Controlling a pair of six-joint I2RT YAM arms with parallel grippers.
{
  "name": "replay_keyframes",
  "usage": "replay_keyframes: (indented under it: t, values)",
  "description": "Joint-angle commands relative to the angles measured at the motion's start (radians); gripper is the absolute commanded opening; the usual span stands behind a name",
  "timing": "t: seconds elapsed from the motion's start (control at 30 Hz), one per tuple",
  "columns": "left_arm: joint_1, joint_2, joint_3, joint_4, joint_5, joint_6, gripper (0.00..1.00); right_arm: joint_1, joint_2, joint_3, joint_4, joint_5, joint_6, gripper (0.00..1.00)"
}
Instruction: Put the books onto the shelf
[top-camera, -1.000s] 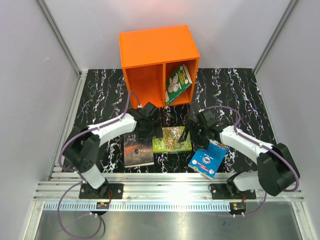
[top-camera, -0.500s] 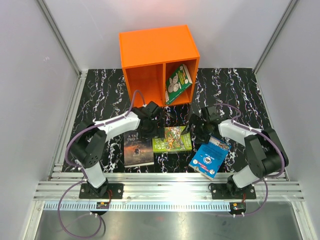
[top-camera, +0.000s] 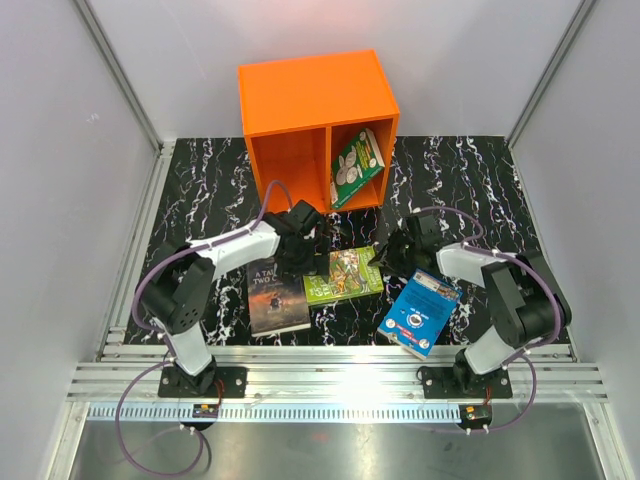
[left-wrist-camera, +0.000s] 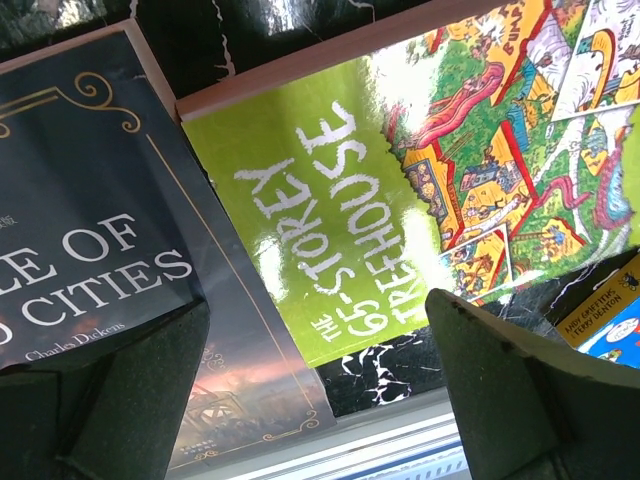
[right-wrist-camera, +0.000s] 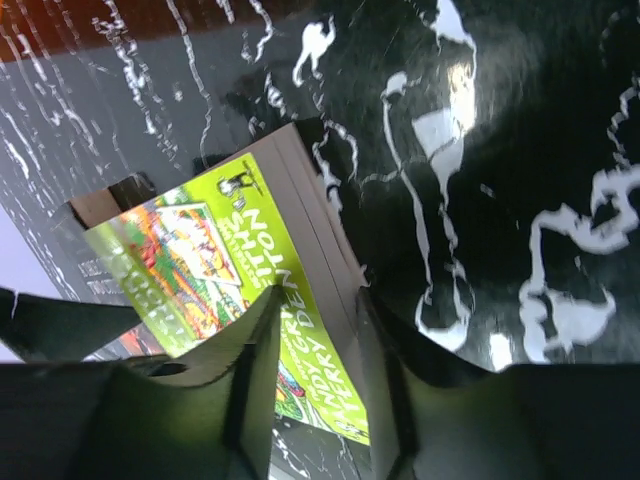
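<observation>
Clamping one edge of the green treehouse book (right-wrist-camera: 200, 250), the right gripper (right-wrist-camera: 318, 300) is seen low near the table's (top-camera: 200, 200) middle. The left gripper (left-wrist-camera: 315, 305) is held spread wide above this book and the brown book (left-wrist-camera: 90, 260) just left of it. The blue book (top-camera: 418, 312) is placed toward the near right corner. At the far edge the shelf (top-camera: 310, 95) is set, a second green book (top-camera: 355, 165) leaned in its right compartment.
</observation>
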Motion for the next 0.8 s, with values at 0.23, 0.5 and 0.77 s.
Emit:
replay_keyframes:
  t: [0.23,0.5,0.77]
  values:
    - [-0.024,0.21,-0.032,0.123,0.175,0.016,0.99,0.049,-0.204,0.079,-0.057,-0.162,0.041,0.37]
    - [-0.023,0.198,-0.004,0.124,0.194,0.006,0.99,0.171,-0.135,0.061,0.066,-0.251,0.077,0.34]
    - [-0.024,0.181,-0.027,0.144,0.202,-0.014,0.99,0.271,-0.037,0.095,0.17,-0.318,0.108,0.42]
